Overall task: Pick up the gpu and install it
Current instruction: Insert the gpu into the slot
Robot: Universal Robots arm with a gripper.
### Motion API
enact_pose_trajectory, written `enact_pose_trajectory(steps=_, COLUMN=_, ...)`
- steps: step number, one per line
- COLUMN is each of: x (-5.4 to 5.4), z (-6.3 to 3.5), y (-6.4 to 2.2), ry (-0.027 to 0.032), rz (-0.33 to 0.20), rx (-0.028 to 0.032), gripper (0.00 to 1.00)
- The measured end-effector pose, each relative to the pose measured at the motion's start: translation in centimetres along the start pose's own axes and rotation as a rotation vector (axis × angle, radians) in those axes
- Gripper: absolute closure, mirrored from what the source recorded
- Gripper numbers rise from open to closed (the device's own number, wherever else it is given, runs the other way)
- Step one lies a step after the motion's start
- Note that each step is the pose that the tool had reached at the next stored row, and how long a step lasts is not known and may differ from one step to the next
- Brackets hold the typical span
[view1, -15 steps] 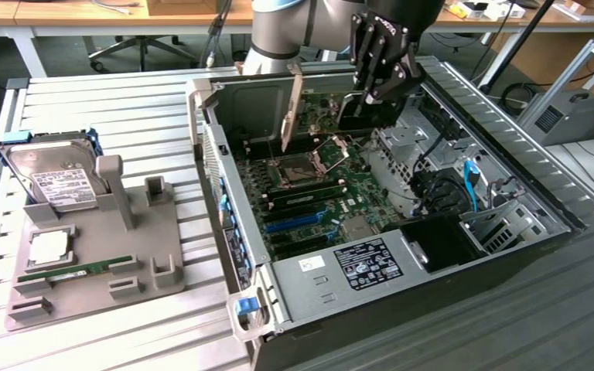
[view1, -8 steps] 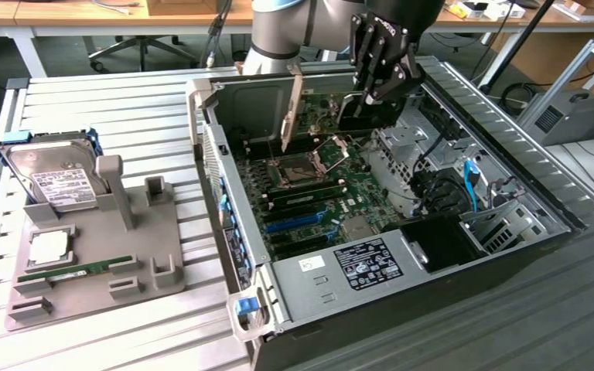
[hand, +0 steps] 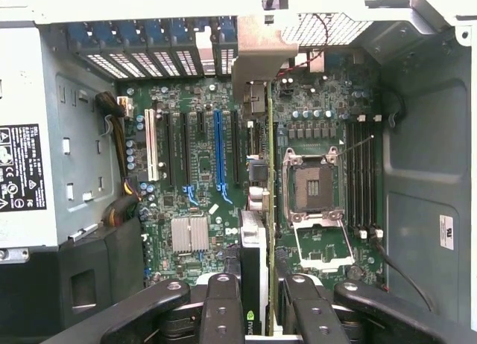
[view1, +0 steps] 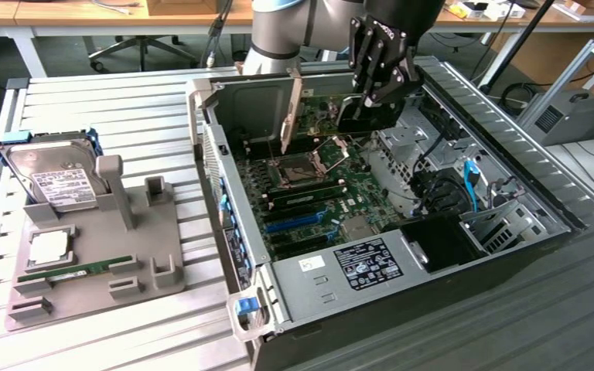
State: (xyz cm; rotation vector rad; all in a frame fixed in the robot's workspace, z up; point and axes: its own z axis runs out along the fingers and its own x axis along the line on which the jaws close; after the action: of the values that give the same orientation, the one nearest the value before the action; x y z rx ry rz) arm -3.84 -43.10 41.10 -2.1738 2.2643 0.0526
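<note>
The gpu is a dark card with a pale silver end bracket. It hangs upright and edge-down inside the open computer case, above the motherboard. My gripper is shut on the card's top edge. In the wrist view the gpu shows edge-on between the black fingers, with my gripper clamped around it. Its bracket points at the case's rear slot openings. The card hovers between the blue slot and the CPU socket. I cannot tell if it touches a slot.
At the exterior view's left a grey fixture holds a hard drive, a square chip and a green memory stick. The case walls, the power supply and cables hem in the motherboard.
</note>
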Motion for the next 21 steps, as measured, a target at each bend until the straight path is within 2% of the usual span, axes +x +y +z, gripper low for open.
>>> enact_pose_trajectory(steps=9, x=0.00, z=0.01, y=0.00, ry=-0.0002, rz=0.000, rx=0.0000, gripper=0.73)
enact_pose_trajectory(steps=21, x=0.01, z=0.65, y=-0.01, ry=-0.0002, rz=0.000, rx=0.0000, gripper=0.73)
